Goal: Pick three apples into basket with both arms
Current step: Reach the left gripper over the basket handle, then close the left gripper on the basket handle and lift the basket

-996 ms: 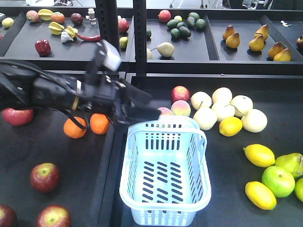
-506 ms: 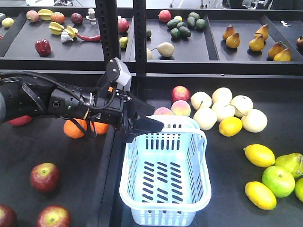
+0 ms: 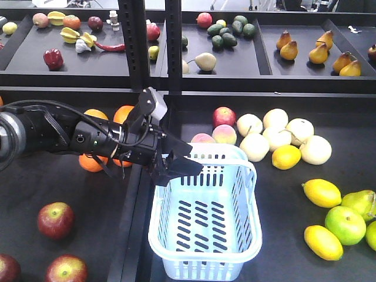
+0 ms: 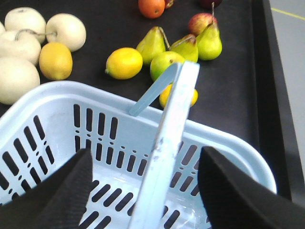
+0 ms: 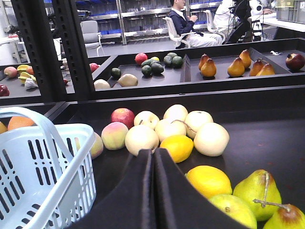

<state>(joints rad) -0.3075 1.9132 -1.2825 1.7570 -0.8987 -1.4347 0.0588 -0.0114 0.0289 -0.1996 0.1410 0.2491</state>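
Observation:
The pale blue basket [image 3: 202, 252] stands at the front centre, and nothing shows inside it. Three dark red apples lie on the left tray: one [image 3: 56, 219], one [image 3: 66, 269] and one at the corner [image 3: 4, 267]. My left gripper [image 3: 194, 160] is open over the basket's far left corner. In the left wrist view the gripper [image 4: 145, 157] straddles the basket's raised handle [image 4: 171, 138] without touching it, above the basket's rim [image 4: 57, 90]. My right gripper [image 5: 153, 152] is shut and empty, low, right of the basket [image 5: 43, 157]. It is out of the front view.
Oranges [image 3: 93, 161] lie behind my left arm. A red fruit [image 3: 224, 116], peaches, pale round fruits [image 3: 276, 119] and lemons [image 3: 321, 192] lie right of the basket, with green pears [image 3: 345, 224]. A black upright post [image 3: 173, 41] and a fruit shelf stand behind.
My left arm has swung lower and to the right, bringing the open gripper down over the basket's far left rim. The oranges behind it now show more. The basket has not moved.

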